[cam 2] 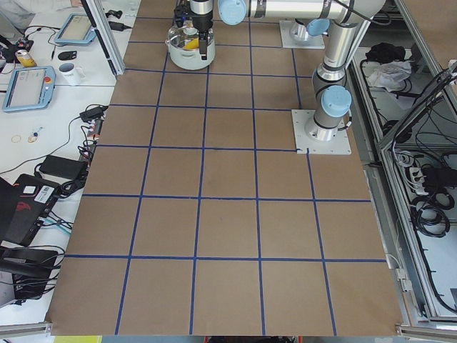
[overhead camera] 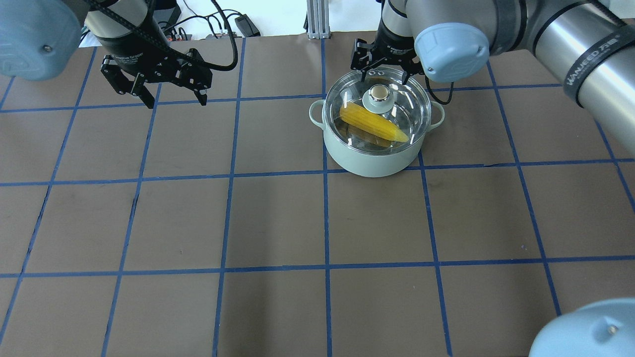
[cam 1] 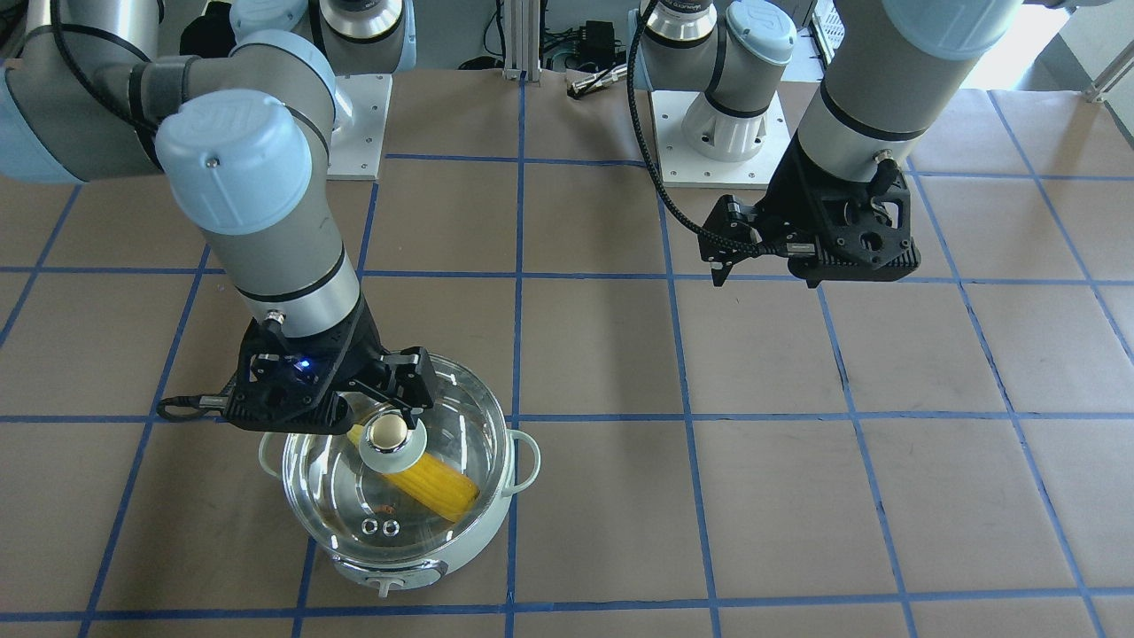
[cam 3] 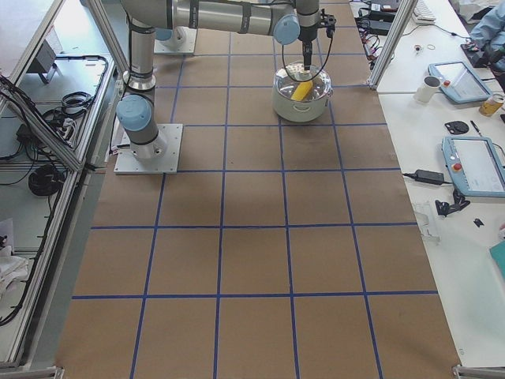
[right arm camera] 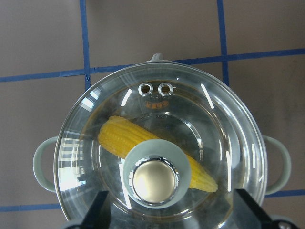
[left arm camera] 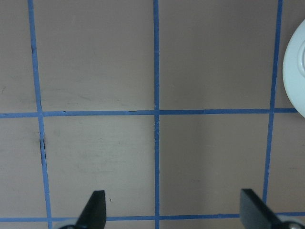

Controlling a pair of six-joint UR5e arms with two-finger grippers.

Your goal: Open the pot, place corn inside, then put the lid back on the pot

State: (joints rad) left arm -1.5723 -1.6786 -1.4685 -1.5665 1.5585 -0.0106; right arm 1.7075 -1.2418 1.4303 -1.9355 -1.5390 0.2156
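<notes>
The mint-green pot (overhead camera: 367, 161) stands on the table with the clear glass lid (overhead camera: 412, 106) seated on it. The yellow corn (overhead camera: 372, 121) lies inside, seen through the glass. My right gripper (overhead camera: 386, 75) is open just above the lid, its fingers apart above the beige knob (right arm camera: 153, 176) and not touching it. The right wrist view shows the lid (right arm camera: 224, 124), the corn (right arm camera: 119, 138) and the two vent holes from above. My left gripper (overhead camera: 176, 101) is open and empty, well away to the left over bare table; it also shows in the left wrist view (left arm camera: 174, 210).
The brown table (overhead camera: 278, 223) carries a grid of blue tape lines. The arms' base plates (cam 1: 718, 133) and some cables sit along the robot's edge. A pale round shape (left arm camera: 298, 71) shows at the right edge of the left wrist view.
</notes>
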